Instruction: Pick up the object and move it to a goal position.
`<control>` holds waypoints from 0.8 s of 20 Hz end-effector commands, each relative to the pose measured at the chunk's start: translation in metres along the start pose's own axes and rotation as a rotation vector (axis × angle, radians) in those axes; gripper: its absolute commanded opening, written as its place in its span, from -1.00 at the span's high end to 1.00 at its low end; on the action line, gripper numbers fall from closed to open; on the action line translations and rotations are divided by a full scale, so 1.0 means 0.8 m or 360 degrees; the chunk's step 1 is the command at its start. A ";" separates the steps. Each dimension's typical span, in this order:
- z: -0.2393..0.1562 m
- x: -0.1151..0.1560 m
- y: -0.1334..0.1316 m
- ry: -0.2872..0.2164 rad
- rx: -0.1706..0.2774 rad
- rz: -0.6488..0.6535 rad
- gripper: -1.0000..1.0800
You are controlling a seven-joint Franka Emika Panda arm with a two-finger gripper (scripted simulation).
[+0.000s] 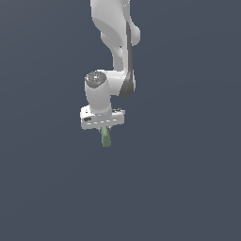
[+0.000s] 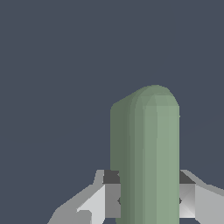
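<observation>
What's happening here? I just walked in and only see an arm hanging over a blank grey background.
A simulated Panda arm holds a small muted-green block in its gripper. The wrist view shows the two fingers pressed against the block's sides, with the block sticking out past them. In the exterior view the block points downward below the white hand. No goal marker shows.

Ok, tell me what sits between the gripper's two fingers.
The green block fills the gap, pads pressed on both sides; wrist view shows it. In the exterior view it hangs below the gripper.

Arm [image 1: 115, 42] reaching down, wrist vertical, gripper [image 1: 105, 131] pointing downward, jaws clamped on green block [image 1: 106, 137].
</observation>
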State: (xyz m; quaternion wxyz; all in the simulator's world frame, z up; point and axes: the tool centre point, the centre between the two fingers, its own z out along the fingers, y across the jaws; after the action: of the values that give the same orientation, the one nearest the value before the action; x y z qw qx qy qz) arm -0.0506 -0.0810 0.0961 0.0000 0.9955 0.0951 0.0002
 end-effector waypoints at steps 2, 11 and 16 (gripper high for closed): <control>0.000 0.000 0.000 0.0000 0.0000 0.0000 1.00; -0.026 0.012 0.020 0.0000 0.0000 0.0000 1.00; -0.058 0.026 0.044 0.0000 0.0000 0.0000 1.00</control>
State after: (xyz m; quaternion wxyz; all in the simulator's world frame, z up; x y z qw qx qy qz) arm -0.0283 -0.1058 0.1339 -0.0001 0.9955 0.0953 -0.0003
